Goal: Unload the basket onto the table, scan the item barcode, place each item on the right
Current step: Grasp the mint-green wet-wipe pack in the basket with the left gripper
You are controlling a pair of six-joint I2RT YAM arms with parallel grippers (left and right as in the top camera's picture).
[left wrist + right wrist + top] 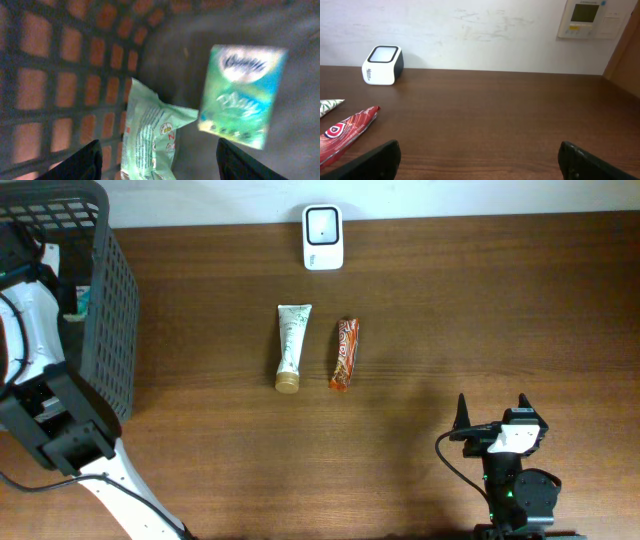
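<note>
We judge the task barely begun. Our left gripper (157, 150) hangs inside the dark mesh basket (110, 310), fingers spread either side of the pale green crinkled packet (150, 125), not gripping it. Nothing lies at the white box-shaped scanner (323, 237). The right gripper (479, 145) stands spread and empty.

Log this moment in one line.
left tool: open, in basket, above pale packet and green pack | right tool: open, empty, over table | tube, snack bar, scanner: on table, not held
</note>
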